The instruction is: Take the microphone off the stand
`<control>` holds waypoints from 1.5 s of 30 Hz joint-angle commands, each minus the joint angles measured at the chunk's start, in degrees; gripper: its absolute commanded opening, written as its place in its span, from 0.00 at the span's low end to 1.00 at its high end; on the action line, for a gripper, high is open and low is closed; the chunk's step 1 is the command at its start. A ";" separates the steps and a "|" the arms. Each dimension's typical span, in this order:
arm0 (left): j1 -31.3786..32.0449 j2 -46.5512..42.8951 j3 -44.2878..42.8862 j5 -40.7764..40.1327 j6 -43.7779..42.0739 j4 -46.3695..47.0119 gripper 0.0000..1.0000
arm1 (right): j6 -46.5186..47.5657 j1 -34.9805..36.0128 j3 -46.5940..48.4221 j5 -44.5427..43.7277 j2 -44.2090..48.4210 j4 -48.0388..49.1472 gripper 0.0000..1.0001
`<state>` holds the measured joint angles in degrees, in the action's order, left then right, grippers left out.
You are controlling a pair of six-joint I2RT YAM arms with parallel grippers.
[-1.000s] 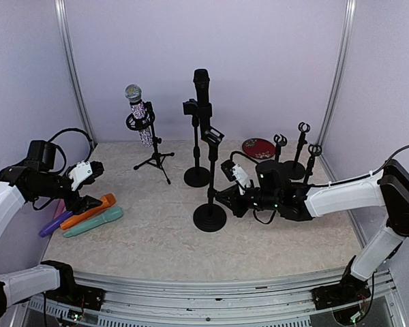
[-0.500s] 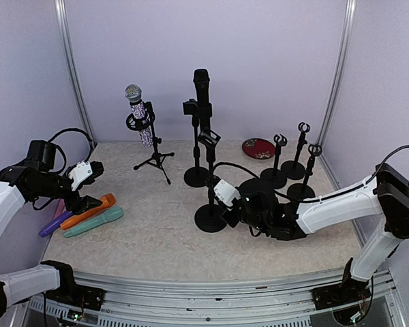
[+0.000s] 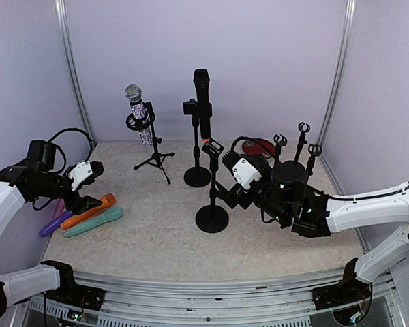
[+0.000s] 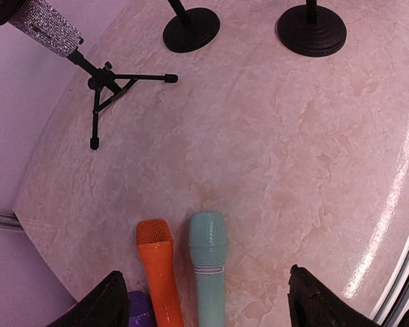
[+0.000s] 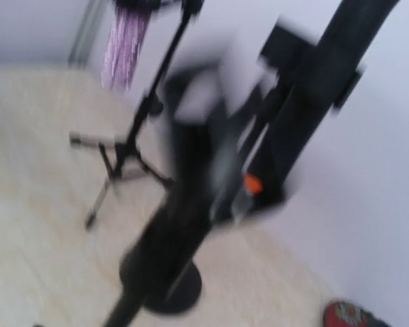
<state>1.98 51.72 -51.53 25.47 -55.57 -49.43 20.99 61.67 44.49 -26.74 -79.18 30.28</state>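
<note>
A black microphone (image 3: pixel 202 92) stands upright in the clip of the tall round-base stand (image 3: pixel 197 176) at the back. A sparkly microphone (image 3: pixel 138 112) sits tilted in a tripod stand (image 3: pixel 154 161). In front is a round-base stand (image 3: pixel 211 218) with a bare clip (image 3: pixel 213 146). My right gripper (image 3: pixel 225 178) hovers just right of that stand's pole with its fingers spread apart, holding nothing. The right wrist view is blurred: the pole (image 5: pixel 170 225) is close, the black microphone (image 5: pixel 320 88) behind it. My left gripper (image 3: pixel 92 185) stays open over the loose microphones.
Orange (image 4: pixel 160 272), teal (image 4: pixel 208 266) and purple (image 4: pixel 140 306) microphones lie side by side at the left edge under the left gripper (image 4: pixel 211 306). Three small empty stands (image 3: pixel 296 157) and a red plate (image 3: pixel 258 147) stand at the back right.
My right gripper has risen from low beside the front stand's base to mid-pole height, and its fingers have spread apart. The left arm has not moved.
</note>
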 commanded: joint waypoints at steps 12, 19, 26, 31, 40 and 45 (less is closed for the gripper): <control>0.13 -1.26 -0.87 0.47 -0.11 -1.09 0.78 | -7.50 -3.06 11.00 9.36 -6.71 -4.25 0.92; 0.00 -1.41 -0.61 0.72 -0.40 -1.17 0.78 | -11.62 -3.75 9.31 8.98 -10.23 -6.82 0.92; 0.00 -1.01 -1.15 0.82 -0.24 -1.04 0.78 | -12.32 -4.05 8.44 6.79 -15.82 -4.13 0.79; -0.08 -0.94 -1.30 0.49 -0.20 -1.12 0.78 | -12.59 -5.74 11.81 7.19 -20.37 -4.30 0.45; -0.41 -0.44 -2.21 0.15 -0.92 -1.40 0.78 | -6.38 -10.84 8.06 2.68 -21.00 -0.98 0.12; -0.48 0.38 -2.76 0.55 -0.60 -1.32 0.78 | -6.70 -17.65 6.51 2.91 -20.11 -1.69 0.11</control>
<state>1.80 51.53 -52.31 25.47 -55.79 -50.00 10.85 50.09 53.19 -19.92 -99.88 31.16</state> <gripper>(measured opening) 0.782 0.212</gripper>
